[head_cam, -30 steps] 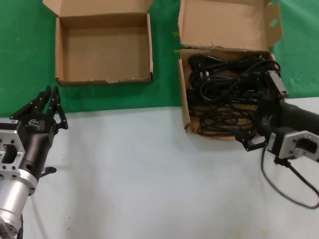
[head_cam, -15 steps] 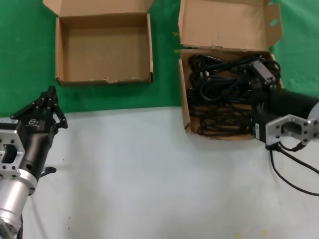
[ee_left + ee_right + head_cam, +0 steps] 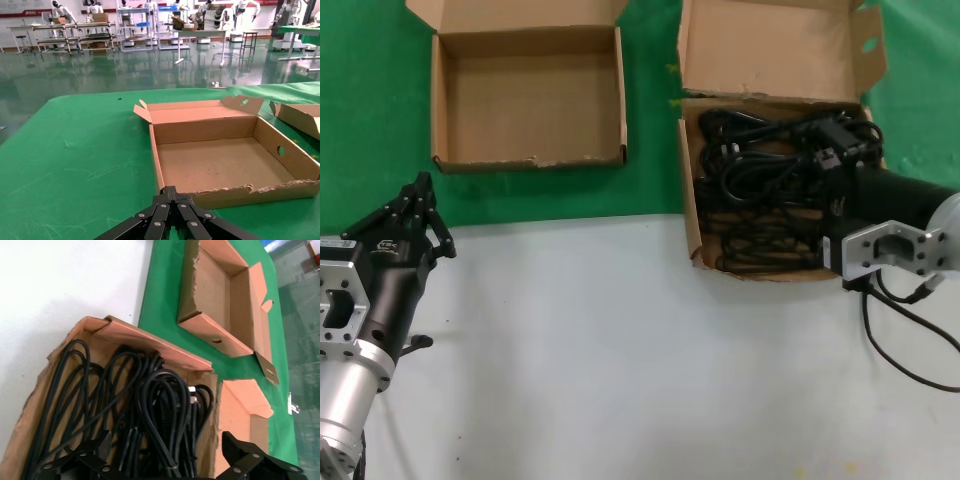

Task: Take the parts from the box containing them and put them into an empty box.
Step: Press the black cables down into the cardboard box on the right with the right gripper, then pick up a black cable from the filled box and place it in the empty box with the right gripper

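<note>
What you cannot see

The right gripper [image 3: 832, 150] covers the cords [image 3: 760, 190] beneath it in the larger box [image 3: 688, 190], and its fingertips are lost against them. In your right wrist view the picture's edge cuts off the fingers [image 3: 75, 462]. The left arm's base runs out of the head view.

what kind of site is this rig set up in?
Likely a robotics lab or test hall: the left wrist view shows humanoid robots along the far wall, wheeled metal racks, more green-covered tables, and a glossy green floor.
</note>
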